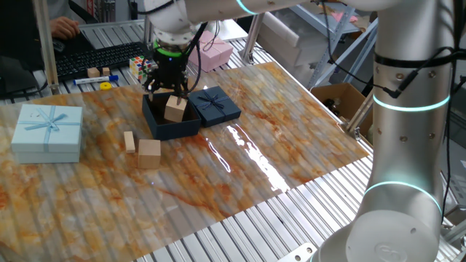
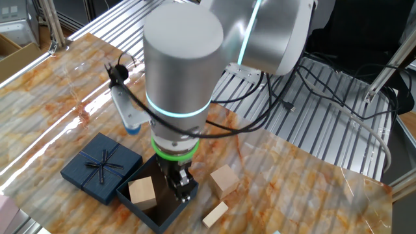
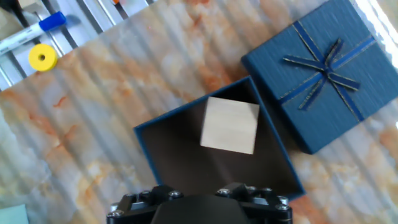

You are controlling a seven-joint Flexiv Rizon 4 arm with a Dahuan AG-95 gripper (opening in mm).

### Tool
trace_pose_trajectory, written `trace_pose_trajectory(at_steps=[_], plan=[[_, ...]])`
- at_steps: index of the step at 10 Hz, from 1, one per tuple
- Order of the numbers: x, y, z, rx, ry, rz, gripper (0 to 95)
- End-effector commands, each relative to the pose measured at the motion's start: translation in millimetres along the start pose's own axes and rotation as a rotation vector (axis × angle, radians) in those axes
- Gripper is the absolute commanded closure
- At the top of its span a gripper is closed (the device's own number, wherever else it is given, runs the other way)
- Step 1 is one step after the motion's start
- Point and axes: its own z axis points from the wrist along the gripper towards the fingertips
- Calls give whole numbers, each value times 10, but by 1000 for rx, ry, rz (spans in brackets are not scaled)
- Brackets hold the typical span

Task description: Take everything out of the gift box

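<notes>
The navy gift box (image 1: 162, 128) stands open on the table, with one pale wooden block (image 1: 176, 108) inside it. Its bow lid (image 1: 215, 105) lies right beside it. My gripper (image 1: 166, 90) hangs just above the box and over its near part, with the jaws spread and nothing between them. In the hand view the block (image 3: 230, 124) sits at the far side of the box (image 3: 163, 149), beside the lid (image 3: 323, 81). Only the gripper's black base (image 3: 199, 208) shows there. A wooden cube (image 1: 149, 153) and a thin slab (image 1: 129, 140) lie on the table outside the box.
A light blue ribboned box (image 1: 47, 131) stands at the left. A pink box (image 1: 215, 52), a multicoloured puzzle cube (image 1: 141, 67), a yellow disc (image 1: 107, 86) and a small block (image 1: 93, 72) lie at the back. The mat's edge meets metal slats at the front.
</notes>
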Motion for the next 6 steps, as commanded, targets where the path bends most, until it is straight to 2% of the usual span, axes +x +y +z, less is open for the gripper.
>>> trace_pose_trajectory(at_steps=[1, 3, 4, 6], plan=[[25, -19, -39, -4, -10, 26, 950], [25, -19, -39, -27, 29, 33, 950], [25, -19, -39, -41, 38, 40, 950], [25, -19, -39, -38, 36, 61, 950]])
